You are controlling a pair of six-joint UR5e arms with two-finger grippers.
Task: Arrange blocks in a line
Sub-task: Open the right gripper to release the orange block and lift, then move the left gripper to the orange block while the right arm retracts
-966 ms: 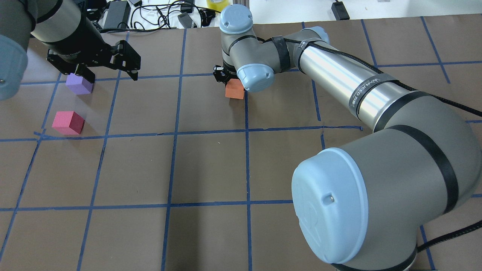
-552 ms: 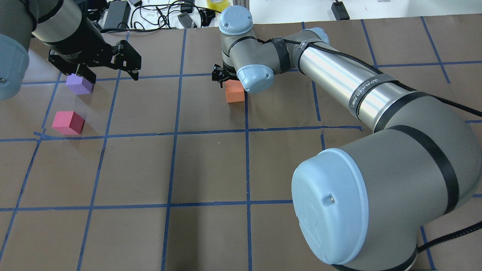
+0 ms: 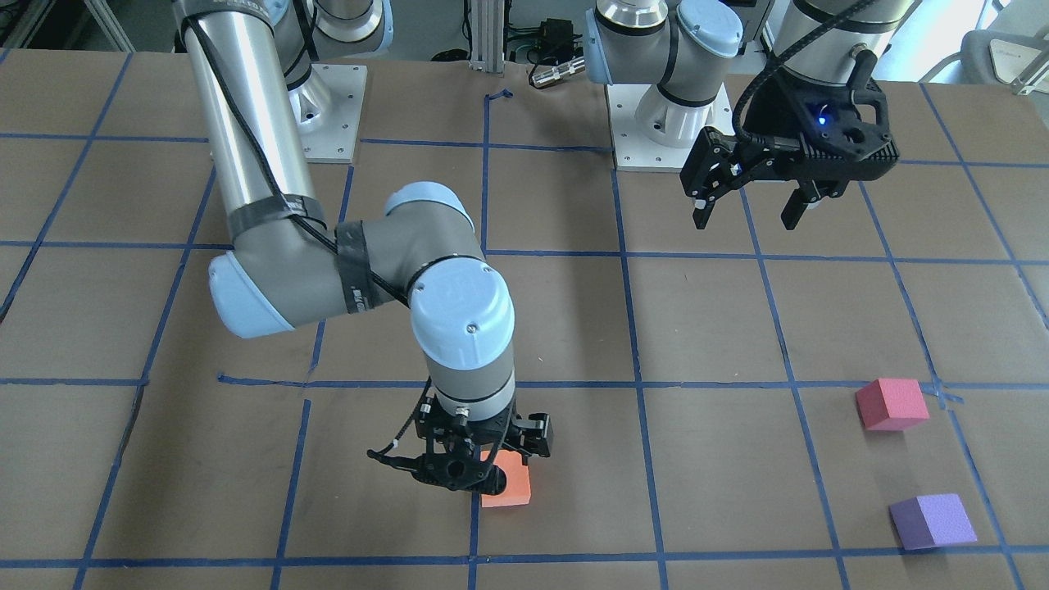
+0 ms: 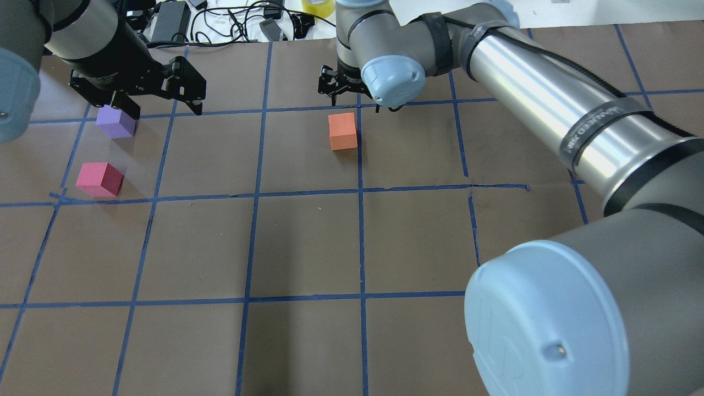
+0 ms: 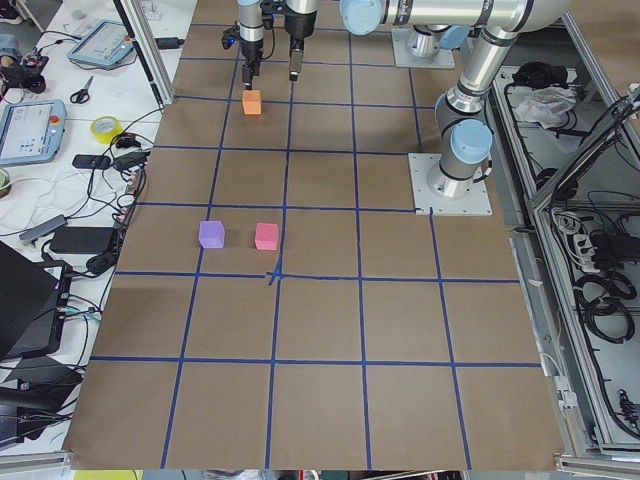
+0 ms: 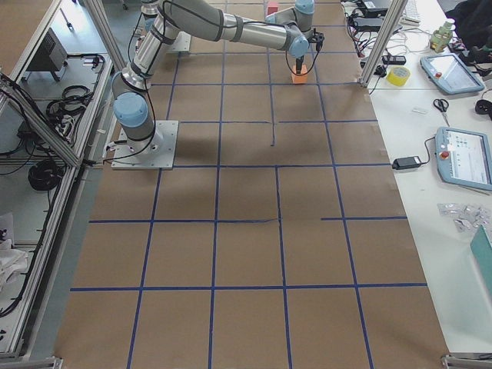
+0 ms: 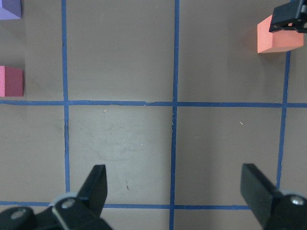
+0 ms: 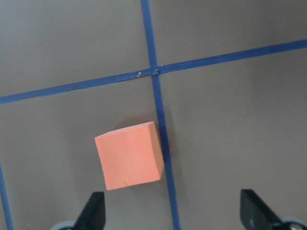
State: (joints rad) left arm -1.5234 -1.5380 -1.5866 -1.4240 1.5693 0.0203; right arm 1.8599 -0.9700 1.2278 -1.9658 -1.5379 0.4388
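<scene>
Once within right gripper (image 4: 356,106), orange block (image 4: 342,131) free.

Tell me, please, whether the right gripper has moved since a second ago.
Yes. The right gripper has lifted off the orange block, toward the tape line beyond it, overhead view.

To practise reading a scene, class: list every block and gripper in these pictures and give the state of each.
Orange foam cube: resting on the table, ungripped.
Pinkish-red foam cube: resting flat, untouched.
Purple foam cube: resting flat, untouched.
Left gripper: open, empty, raised.
Right gripper: open, empty, above the orange foam cube.
</scene>
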